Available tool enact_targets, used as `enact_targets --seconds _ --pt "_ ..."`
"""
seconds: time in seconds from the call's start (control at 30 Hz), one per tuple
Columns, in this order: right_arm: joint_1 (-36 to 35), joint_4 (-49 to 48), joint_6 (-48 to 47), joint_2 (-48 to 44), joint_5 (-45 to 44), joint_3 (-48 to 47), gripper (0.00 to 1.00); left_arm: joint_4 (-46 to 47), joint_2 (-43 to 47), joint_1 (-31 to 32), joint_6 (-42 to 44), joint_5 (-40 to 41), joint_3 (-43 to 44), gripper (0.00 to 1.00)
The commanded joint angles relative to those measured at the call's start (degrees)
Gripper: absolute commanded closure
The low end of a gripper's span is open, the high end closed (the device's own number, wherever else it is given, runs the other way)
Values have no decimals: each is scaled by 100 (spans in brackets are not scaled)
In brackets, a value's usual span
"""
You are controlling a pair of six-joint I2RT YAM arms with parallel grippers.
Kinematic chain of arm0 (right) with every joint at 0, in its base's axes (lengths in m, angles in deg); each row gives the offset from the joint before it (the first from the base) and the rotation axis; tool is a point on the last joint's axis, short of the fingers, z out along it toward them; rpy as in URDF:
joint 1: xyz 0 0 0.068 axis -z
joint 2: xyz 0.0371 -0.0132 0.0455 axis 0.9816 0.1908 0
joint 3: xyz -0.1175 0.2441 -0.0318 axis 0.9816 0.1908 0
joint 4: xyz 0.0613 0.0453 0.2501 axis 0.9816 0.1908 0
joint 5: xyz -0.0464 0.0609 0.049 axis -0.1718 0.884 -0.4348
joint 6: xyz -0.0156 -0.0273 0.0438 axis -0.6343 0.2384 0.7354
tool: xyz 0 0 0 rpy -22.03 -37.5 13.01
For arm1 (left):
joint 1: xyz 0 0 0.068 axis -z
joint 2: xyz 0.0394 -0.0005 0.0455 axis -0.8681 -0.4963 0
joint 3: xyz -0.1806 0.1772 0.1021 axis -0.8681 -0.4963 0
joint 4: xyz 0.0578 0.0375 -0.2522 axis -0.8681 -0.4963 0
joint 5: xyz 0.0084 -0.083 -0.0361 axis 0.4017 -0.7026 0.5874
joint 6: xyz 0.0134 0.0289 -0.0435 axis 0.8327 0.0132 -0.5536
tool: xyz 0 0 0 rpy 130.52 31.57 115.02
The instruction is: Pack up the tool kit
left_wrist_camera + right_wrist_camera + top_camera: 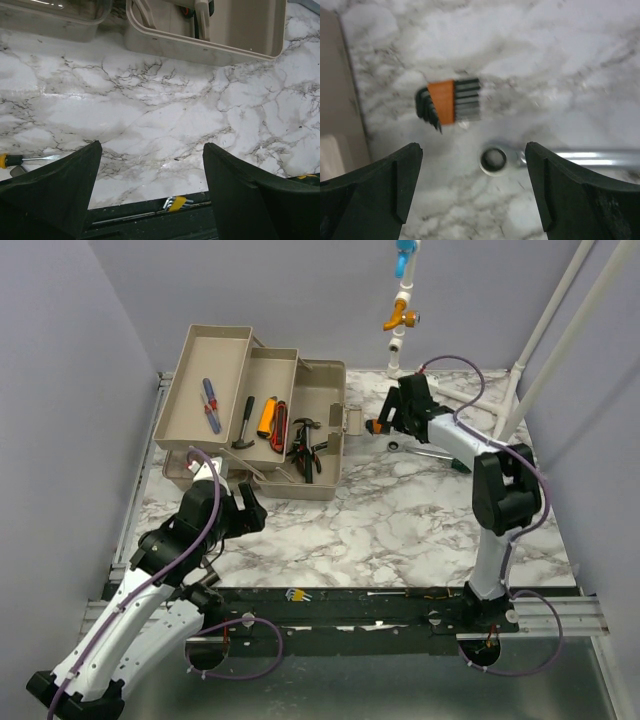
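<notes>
The beige toolbox [322,390] stands open at the back left, its fold-out trays holding screwdrivers, a hammer [245,422] and pliers [303,452]. My right gripper [388,421] is open and hovers just above an orange hex key set [450,101] and the round head of a chrome socket wrench [494,160], holding nothing; the wrench head lies between the jaws [472,150]. My left gripper [248,512] is open and empty over bare marble in front of the toolbox [200,47]. A yellow hex key set [175,203] lies on the front rail below it [152,150].
A yellow-handled screwdriver [15,160] lies on the table at the left edge of the left wrist view. White pipes with blue and orange valves [401,312] stand at the back. The toolbox wall [335,100] is just left of the right gripper.
</notes>
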Motion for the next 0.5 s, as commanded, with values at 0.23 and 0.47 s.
enact_targets --seconds 0.23,0.47 --pt "174 1089 -141 2407 626 -3061 7 247 108 -20 108 -149 -65 16" --pt "172 1020 -517 2774 931 -3178 7 273 79 -20 160 -136 -100 15"
